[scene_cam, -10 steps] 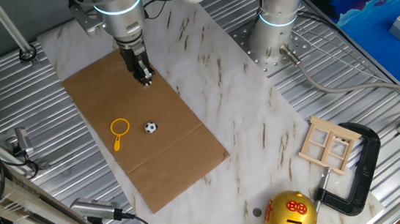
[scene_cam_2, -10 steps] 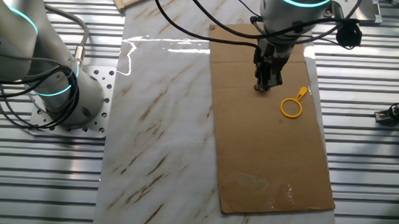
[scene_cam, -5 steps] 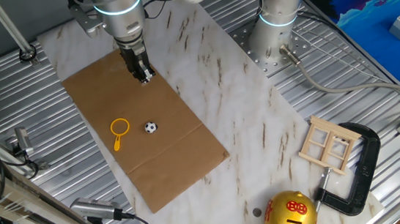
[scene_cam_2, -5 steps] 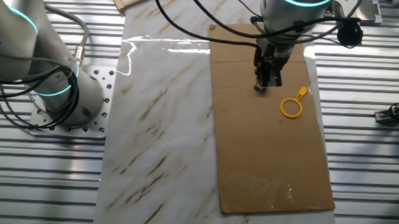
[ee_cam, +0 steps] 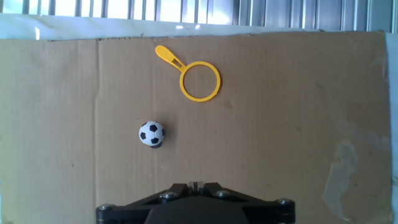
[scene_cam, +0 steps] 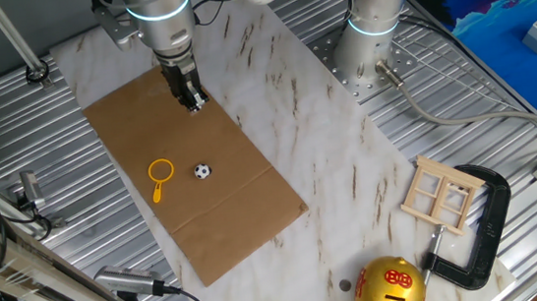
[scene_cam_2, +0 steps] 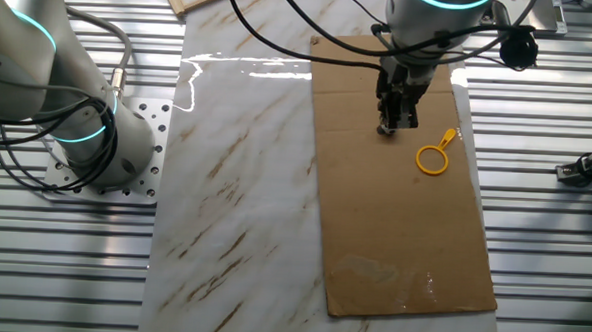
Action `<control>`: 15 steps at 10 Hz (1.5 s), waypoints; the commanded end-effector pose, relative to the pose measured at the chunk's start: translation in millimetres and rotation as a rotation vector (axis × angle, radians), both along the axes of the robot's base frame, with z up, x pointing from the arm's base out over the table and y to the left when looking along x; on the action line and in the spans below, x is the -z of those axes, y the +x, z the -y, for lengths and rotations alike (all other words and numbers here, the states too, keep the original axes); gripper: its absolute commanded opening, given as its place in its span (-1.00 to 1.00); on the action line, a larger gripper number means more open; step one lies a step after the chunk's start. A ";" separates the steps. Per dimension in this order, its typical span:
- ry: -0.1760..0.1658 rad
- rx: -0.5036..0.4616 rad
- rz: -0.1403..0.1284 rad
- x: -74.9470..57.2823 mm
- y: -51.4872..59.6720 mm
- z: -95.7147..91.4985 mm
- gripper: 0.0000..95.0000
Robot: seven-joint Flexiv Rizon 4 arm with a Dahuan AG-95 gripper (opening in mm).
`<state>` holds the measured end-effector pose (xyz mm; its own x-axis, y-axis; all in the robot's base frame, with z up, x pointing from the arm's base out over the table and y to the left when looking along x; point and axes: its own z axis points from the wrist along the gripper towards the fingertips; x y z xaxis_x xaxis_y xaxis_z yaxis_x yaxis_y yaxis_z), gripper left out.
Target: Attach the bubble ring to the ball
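The yellow-orange bubble ring (scene_cam: 160, 175) lies flat on the brown cardboard sheet (scene_cam: 128, 124), handle toward the near edge. It also shows in the other fixed view (scene_cam_2: 435, 156) and in the hand view (ee_cam: 198, 79). The small black-and-white ball (scene_cam: 201, 172) rests on the cardboard just right of the ring, apart from it; in the hand view the ball (ee_cam: 151, 133) sits below and left of the ring. In the other fixed view the ball is hidden behind the gripper. My gripper (scene_cam: 196, 105) hangs above the cardboard, beyond both objects, shut and empty; it also shows in the other fixed view (scene_cam_2: 390, 127) and the hand view (ee_cam: 196, 185).
A shiny gold piggy bank (scene_cam: 391, 290) stands at the near right table edge. A small wooden window frame (scene_cam: 442, 194) and a black clamp (scene_cam: 484, 238) lie right of it. A second robot arm's base (scene_cam: 373, 37) stands at the back right.
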<state>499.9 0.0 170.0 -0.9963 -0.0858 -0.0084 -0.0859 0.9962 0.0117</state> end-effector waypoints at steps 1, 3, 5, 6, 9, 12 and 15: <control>0.000 -0.038 -0.002 -0.1 0.0 0.0 -1.00; -0.001 -0.124 0.001 -0.1 0.0 0.0 -1.00; 0.016 -0.167 -0.004 -0.1 0.0 0.0 -1.00; 0.014 -0.179 -0.010 -0.1 0.0 0.0 -1.00; 0.038 -0.311 -0.017 -0.1 0.0 0.0 -1.00; 0.067 -0.367 -0.018 -0.1 0.0 0.0 -1.00; 0.074 -0.405 -0.055 -0.1 0.0 0.0 -1.00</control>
<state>500.3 -0.1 170.6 -0.8821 -0.4706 0.0223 -0.4666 0.8791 0.0973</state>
